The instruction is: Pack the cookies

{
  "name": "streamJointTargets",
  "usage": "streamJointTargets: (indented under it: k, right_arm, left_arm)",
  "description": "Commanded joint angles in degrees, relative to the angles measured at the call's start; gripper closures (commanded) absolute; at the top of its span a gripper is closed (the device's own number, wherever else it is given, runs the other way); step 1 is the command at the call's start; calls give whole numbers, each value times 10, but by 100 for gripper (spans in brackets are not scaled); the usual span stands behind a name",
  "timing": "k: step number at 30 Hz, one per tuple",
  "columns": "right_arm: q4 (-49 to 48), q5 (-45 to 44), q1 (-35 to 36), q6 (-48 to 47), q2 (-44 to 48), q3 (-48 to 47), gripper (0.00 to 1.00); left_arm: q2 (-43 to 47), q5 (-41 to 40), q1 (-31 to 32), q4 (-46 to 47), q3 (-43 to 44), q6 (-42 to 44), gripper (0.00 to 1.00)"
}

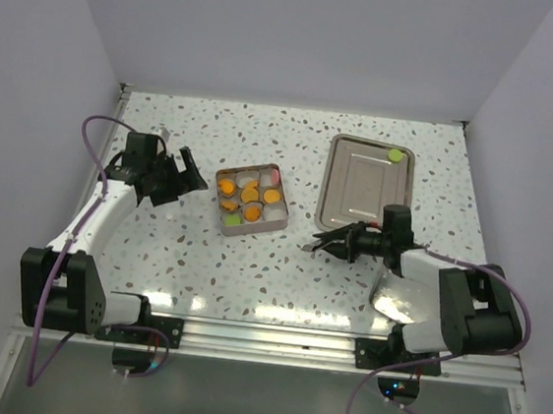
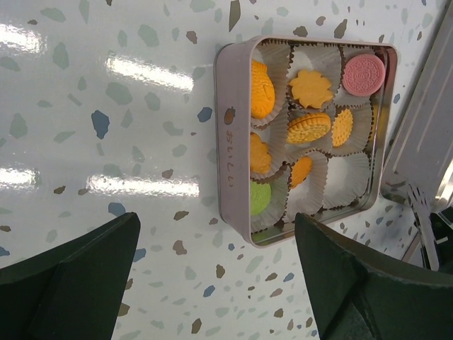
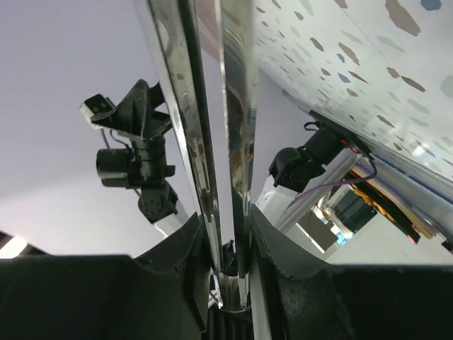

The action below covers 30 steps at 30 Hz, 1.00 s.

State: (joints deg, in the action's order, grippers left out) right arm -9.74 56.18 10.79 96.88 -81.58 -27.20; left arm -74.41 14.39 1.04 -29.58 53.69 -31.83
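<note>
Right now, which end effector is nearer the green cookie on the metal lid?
Right. The right end effector sits just below the metal lid; the green cookie lies at its far corner. The left end effector is beyond the tin.

Glossy terrazzo table (image 1: 182, 256), shiny metal tin (image 2: 230, 152), paper cups (image 2: 350, 170)

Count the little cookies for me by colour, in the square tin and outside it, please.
Orange cookies: 6
Green round cookies: 2 (one in the square metal tin, one on the flat steel tray)
Pink round cookie: 1
Total: 9
</note>
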Motion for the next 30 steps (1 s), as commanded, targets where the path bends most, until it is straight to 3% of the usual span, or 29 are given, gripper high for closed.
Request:
streamJointTargets:
  k: [1, 5, 7, 14, 18, 20, 22, 24, 25, 26, 28, 29, 30]
  right_arm:
    - [-162, 2, 6, 139, -13, 52, 100]
    - [-155, 6, 18, 152, 5, 46, 100]
    - [-137, -2, 35, 180, 56, 56, 100]
    - [190, 12, 37, 142, 277, 78, 100]
    - [309, 38, 38, 132, 369, 87, 100]
    - [304, 52, 39, 152, 396, 95, 100]
    - [210, 61, 38, 199, 389, 110, 100]
    - [126, 74, 32, 184, 318, 97, 100]
    - [128, 77, 26, 140, 275, 48, 100]
    - [244, 75, 21, -20, 193, 3, 100]
    - [404, 28, 20, -209, 94, -179, 100]
    - [598, -9, 20, -402, 48, -255, 100]
    - [683, -95, 23, -480, -46, -410, 100]
  left_arm:
    - [3, 9, 1, 26, 10, 13, 4]
    - [12, 6, 1, 20, 4, 16, 4]
    - [18, 2, 1, 15, 3, 18, 4]
    - [23, -4, 0, 12, 0, 19, 4]
    - [21, -8, -1, 9, 4, 24, 4]
    - [21, -9, 0, 9, 5, 25, 4]
    - [21, -8, 0, 8, 7, 26, 4]
    - [20, -4, 0, 12, 6, 25, 4]
    - [20, -2, 0, 14, 7, 23, 4]
    - [18, 1, 0, 15, 8, 22, 4]
    - [17, 7, 0, 18, 10, 18, 4]
    - [16, 14, 0, 22, 11, 17, 4]
    - [15, 17, 0, 22, 12, 16, 4]
